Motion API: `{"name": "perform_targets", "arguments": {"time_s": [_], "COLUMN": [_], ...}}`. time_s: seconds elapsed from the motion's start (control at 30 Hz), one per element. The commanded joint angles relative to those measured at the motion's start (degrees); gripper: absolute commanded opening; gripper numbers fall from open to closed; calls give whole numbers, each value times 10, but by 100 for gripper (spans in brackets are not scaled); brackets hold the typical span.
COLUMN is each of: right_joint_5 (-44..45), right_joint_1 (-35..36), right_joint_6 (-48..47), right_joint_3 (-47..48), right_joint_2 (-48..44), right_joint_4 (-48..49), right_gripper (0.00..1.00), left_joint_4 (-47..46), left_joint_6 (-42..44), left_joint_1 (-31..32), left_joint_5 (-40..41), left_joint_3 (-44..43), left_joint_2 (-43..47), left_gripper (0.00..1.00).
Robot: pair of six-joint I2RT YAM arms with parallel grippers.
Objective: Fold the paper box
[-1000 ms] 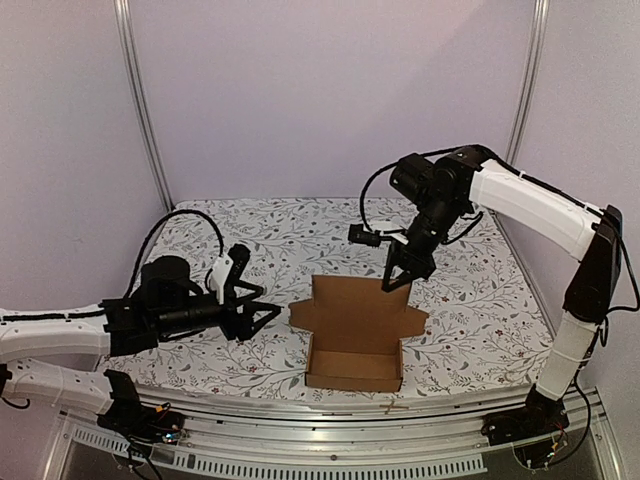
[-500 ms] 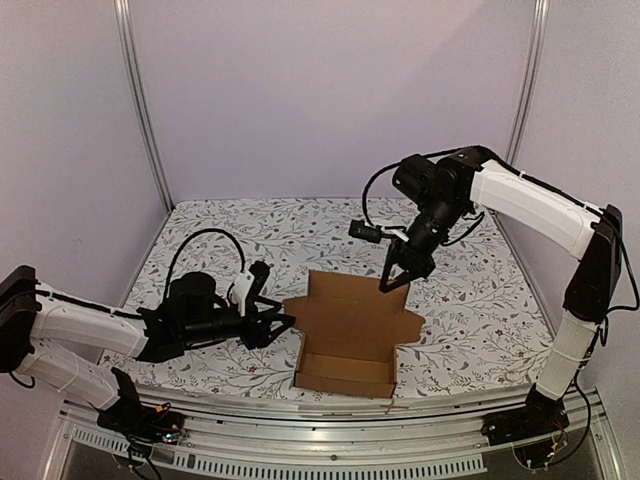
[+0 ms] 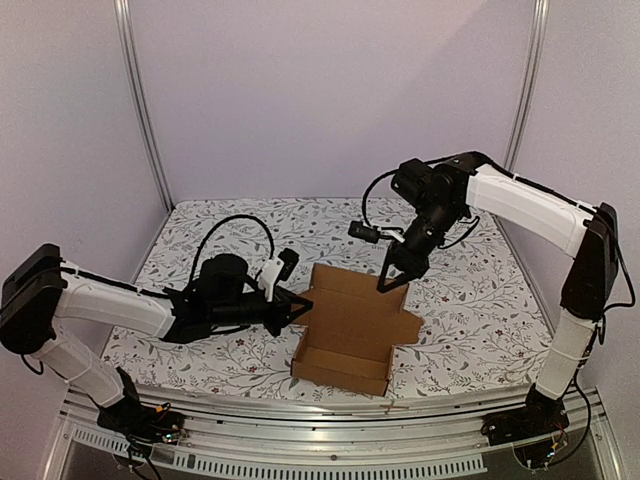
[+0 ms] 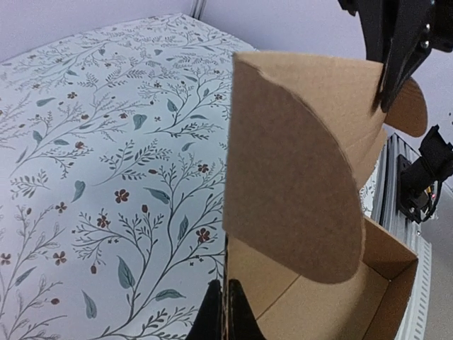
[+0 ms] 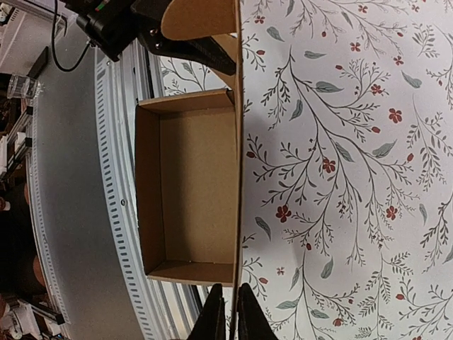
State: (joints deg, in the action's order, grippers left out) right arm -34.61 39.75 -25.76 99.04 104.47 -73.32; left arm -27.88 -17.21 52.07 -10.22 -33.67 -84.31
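Both on paper box (image 3: 352, 328) — left hand (image 3: 301, 305) newly closed, right hand (image 3: 390, 284) starting to open

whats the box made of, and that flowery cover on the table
Paper box: plain brown cardboard, matte and unprinted. The wrist views show thin cut edges and creased fold lines. Table cover: looks like a soft printed sheet, cloth or perhaps vinyl, white with grey-green leaves and small red flowers. It has little shine, and no weave is visible to settle which.
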Motion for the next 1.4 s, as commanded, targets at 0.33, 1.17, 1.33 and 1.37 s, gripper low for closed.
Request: {"name": "perform_targets", "arguments": {"time_s": [0.33,1.17,1.33,1.37], "right_joint_5": [50,56,92,97], "right_joint_1": [29,26,26,25], "right_joint_6": [10,-8,-5,-8], "right_joint_3": [17,52,51,50], "right_joint_2": [23,57,54,51], "right_joint_4": [2,-71,-61,-62], "right_gripper": [6,1,0,0], "left_joint_4": [163,172,179,188], "left_joint_6": [44,87,87,93], "left_joint_1": [57,58,58,58], "left_joint_5": [120,147,138,129], "left_joint_3": [-135,-123,-122,-121], "left_joint_2": [-43,-6,11,23], "left_gripper": [0,0,9,18]}}
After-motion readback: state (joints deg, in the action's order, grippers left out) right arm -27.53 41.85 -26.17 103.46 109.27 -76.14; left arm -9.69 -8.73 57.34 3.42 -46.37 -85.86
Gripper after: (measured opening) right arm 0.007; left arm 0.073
